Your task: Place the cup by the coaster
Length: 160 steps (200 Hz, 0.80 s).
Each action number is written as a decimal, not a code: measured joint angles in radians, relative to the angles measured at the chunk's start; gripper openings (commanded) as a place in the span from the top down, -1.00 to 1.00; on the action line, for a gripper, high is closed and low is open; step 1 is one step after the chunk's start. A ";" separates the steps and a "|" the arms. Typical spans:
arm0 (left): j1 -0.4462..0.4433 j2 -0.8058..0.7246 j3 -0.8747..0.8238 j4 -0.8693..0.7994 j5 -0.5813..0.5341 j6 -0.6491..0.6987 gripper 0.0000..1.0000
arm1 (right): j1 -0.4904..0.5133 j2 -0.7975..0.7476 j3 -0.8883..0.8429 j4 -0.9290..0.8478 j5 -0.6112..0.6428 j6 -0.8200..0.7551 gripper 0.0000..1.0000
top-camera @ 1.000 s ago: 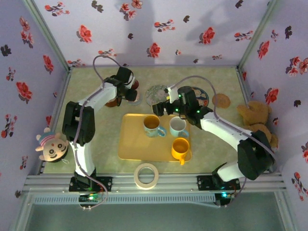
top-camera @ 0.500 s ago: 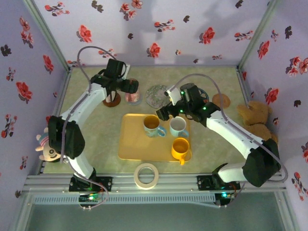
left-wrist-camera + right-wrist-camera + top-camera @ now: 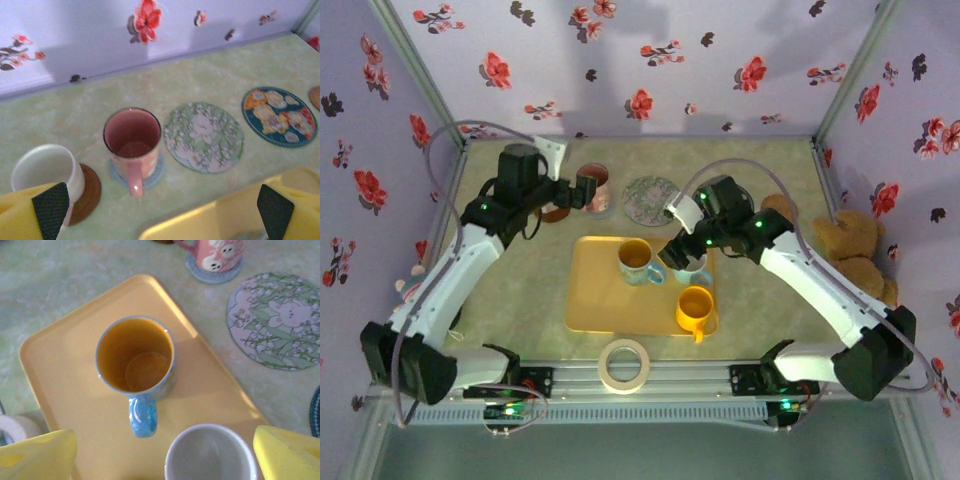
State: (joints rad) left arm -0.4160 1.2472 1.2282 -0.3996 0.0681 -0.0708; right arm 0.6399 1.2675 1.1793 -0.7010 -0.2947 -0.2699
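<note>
Right pincer (image 3: 162, 452) is open, well above the cups on the tray (image 3: 60, 370), not clamped. Left pincer (image 3: 162, 209) is open and empty, near the pink cup (image 3: 132, 137).

Risks, by the top view:
- Closing around the white cup could clip the blue-handled cup (image 3: 135, 357) at 9 o'clock of the white cup, or the orange cup (image 3: 693, 305) at 6.
- The floral coaster (image 3: 204, 136) at 12 o'clock of the tray looks free, but the pink cup crowds its 9 o'clock side.

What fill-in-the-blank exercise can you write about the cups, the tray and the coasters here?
The yellow tray holds ___ cups.
The pink cup stands on a small ___.
The green flowered coaster bears ___ cup.
Missing words: three, coaster, no.
</note>
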 measured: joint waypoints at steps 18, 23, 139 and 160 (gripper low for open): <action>-0.001 -0.074 -0.089 0.009 0.063 0.025 -1.00 | 0.035 0.000 0.001 -0.033 0.010 -0.004 -0.77; -0.003 -0.095 -0.112 0.010 0.078 0.032 -1.00 | 0.045 0.000 0.001 -0.041 0.011 -0.005 -0.77; -0.005 -0.354 -0.441 0.008 0.314 0.101 -0.99 | 0.167 0.164 0.055 -0.153 0.085 0.010 -0.54; -0.007 -0.382 -0.509 0.028 0.333 0.100 -1.00 | 0.181 0.203 0.067 -0.154 0.101 0.019 -0.51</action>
State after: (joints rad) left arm -0.4229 0.8650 0.7189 -0.3714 0.4007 0.0296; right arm 0.8207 1.4708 1.2465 -0.8551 -0.1940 -0.2512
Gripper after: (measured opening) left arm 0.997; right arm 0.764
